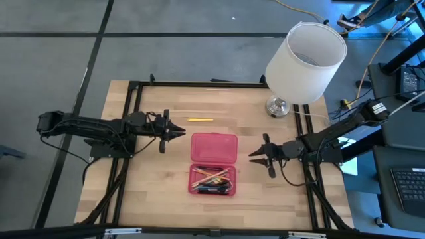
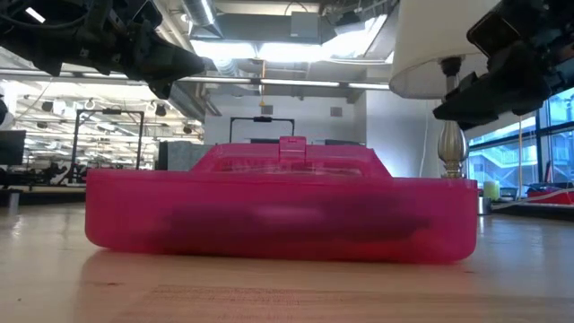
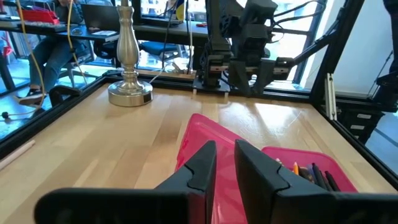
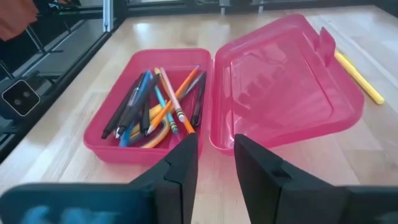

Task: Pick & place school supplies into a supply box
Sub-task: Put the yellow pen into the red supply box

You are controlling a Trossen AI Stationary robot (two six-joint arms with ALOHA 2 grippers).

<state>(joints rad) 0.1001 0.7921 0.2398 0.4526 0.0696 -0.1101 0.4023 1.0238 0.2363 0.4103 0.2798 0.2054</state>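
The left gripper [image 1: 178, 133] hangs above the table just to the left of the supply box [image 1: 213, 164], level with its open lid; its two fingers stand a narrow gap apart with nothing between them, so it is released and empty. The right gripper [image 1: 255, 155] mirrors it on the box's other side, near the hinge line, fingers likewise slightly parted and holding nothing, as its own wrist view confirms [image 4: 214, 155]. Neither touches the box. The box lies open at the table's centre, the lid [image 4: 283, 78] folded flat away from the tray [image 4: 106, 134], which sits nearer the front edge. Inside the tray is a loose heap of pens and pencils [image 4: 158, 106], blue, black, orange, green and yellow, crossing one another; something curved and yellow under them may be the scissors' handle, but that cannot be told for certain. One supply is still outside: a yellow pencil [image 1: 200, 120] lying flat on the wood just beyond the lid, on the side toward the lamp [image 1: 300, 65], and closer to the left gripper than to the right. The step in hand looks like the fetching of this last piece, most of the filling being done. The next move would call for the left gripper to open wider, go over the pencil, come down square across its thin shaft and pinch it low against the table.
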